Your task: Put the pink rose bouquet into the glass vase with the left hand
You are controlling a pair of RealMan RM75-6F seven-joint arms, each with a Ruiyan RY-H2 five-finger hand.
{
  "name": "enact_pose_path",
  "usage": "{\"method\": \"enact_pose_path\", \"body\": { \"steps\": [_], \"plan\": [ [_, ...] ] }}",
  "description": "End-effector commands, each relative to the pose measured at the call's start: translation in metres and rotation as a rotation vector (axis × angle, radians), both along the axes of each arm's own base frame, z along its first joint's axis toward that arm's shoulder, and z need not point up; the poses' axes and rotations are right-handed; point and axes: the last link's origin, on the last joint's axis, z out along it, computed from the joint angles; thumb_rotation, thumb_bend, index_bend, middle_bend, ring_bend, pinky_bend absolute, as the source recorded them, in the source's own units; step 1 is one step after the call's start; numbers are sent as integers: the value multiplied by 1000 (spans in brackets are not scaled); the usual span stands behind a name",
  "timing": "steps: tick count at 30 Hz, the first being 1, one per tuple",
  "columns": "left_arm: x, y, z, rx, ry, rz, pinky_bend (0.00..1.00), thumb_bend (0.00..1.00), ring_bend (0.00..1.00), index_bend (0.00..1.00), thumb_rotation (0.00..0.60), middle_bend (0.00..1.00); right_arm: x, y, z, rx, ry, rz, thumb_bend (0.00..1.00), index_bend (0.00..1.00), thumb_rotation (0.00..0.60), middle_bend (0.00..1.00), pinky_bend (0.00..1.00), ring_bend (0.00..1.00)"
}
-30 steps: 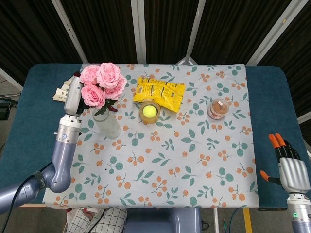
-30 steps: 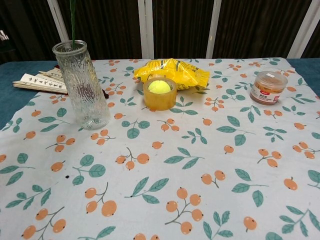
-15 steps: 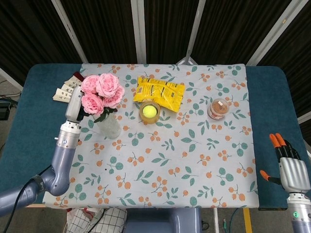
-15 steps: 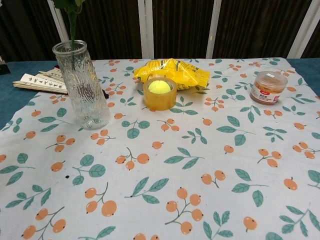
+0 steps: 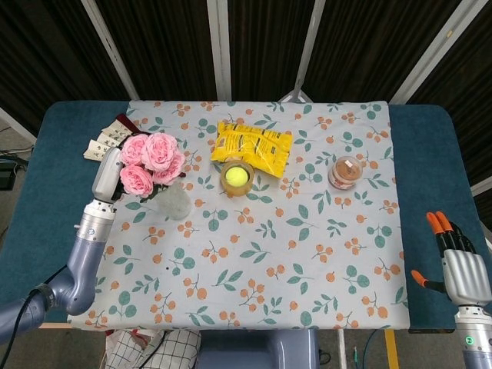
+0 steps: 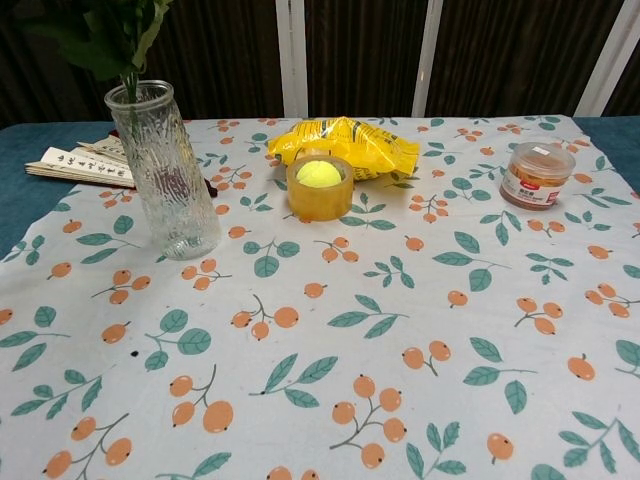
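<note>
Pink rose bouquet (image 5: 151, 160) stems in glass vase (image 6: 165, 170) | left hand (image 5: 108, 175) grasping bouquet, forearm angled up | right hand (image 5: 457, 265) fingers spread, holding nothing

A ribbed glass vase (image 6: 164, 170) stands upright at the left of the desk (image 6: 620, 135) on a floral tablecloth (image 6: 350, 330) — green stems and leaves (image 6: 110, 35) rise from its mouth and run off the top edge. Far left behind it lie folded paper fans (image 6: 80, 165). Toward the middle, a tennis ball (image 6: 319, 174) sits inside an amber tape roll (image 6: 320, 200), touching a yellow snack bag (image 6: 345, 140) just behind. At the far right stands a small lidded jar (image 6: 536, 174).
</note>
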Motion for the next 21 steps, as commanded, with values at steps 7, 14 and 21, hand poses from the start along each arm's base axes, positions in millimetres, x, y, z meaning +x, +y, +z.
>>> {"method": "enact_pose_path", "body": {
  "steps": [7,14,21],
  "plan": [
    [-14,-1,3,-144,175,57,195,233,0,222,600,166,1,0,-1,6,-2,5,157,65,600,0,166,8],
    [-5,-13,25,-172,270,47,191,214,0,211,600,150,4,0,-5,15,19,20,157,65,600,0,166,8],
    [-13,-33,66,-143,375,116,190,211,0,214,600,143,7,1,-9,19,22,28,156,65,600,0,166,8]
  ]
}}
